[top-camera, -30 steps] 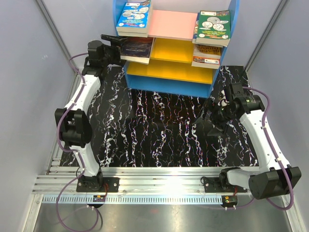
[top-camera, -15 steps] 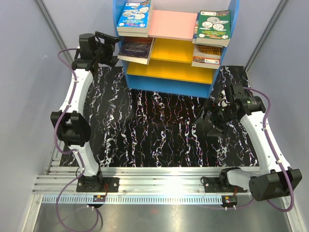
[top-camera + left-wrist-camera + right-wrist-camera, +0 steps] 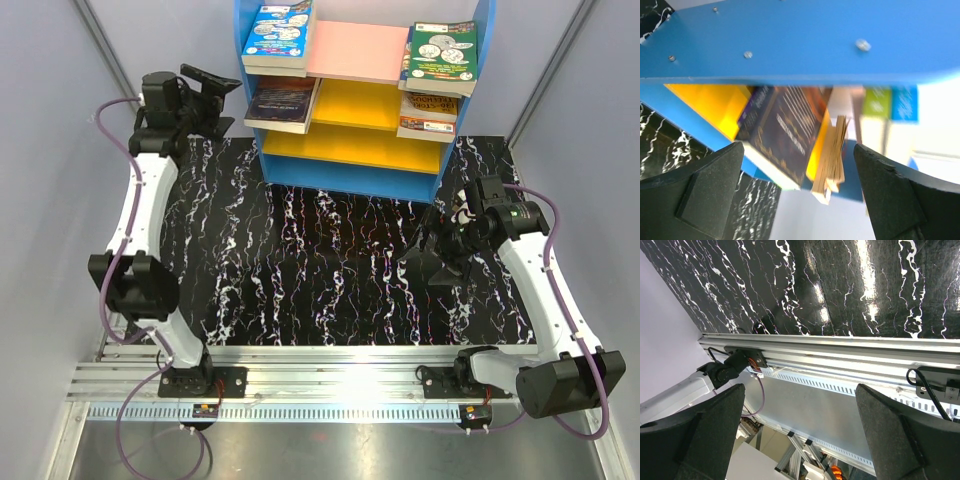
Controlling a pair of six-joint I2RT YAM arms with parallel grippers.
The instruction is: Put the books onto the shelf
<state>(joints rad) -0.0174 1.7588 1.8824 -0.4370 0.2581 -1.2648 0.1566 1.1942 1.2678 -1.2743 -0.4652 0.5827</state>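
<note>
Looks like the shelving job is basically wrapped up. I can't spot any books on the bench in front of the shelf. A blue-covered stack sits at the left end of the shelf's pink top board and a green-covered stack at the right end. There's an orange book on the yellow board under the green ones, and the dark brown book is on that same board at the shelf's left side.

The left end effector hangs just off the shelf's left panel, level with the dark brown book, jaws wide apart with nothing between them. The right end effector is out in front of the shelf's right corner, well above the bench, also spread wide and empty.

My read: placing is done and this is the back-off bit. The dark brown book seems to poke out past the left panel and sit a bit tilted, but that's hard to say because the wrist view is blurry. So the next move is either a gentle nudge inward or pulling clear of the shelf without clipping that panel.
</note>
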